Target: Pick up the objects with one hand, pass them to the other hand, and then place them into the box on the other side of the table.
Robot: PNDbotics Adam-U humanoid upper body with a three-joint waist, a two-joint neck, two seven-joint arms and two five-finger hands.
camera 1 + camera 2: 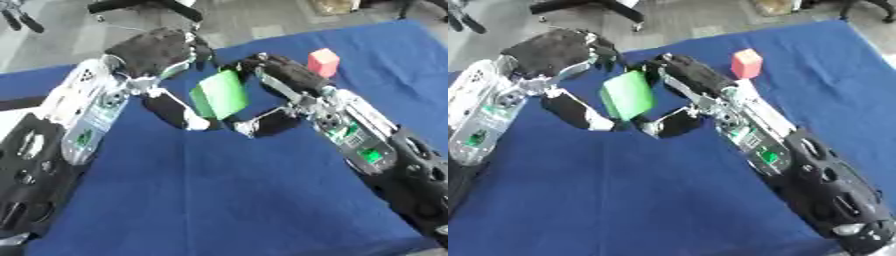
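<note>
The table (219,200) wears a deep blue cloth, plain and without pattern. A cube (220,94) is bright green, one face slightly darker in shade. A small cube (323,62) is pinkish red. The left hand (157,50) and right hand (284,72) are black, their thumbs black with pale tips; the forearms are silver-white with small green patches, turning black nearer the body. The floor (236,20) beyond is grey
</note>
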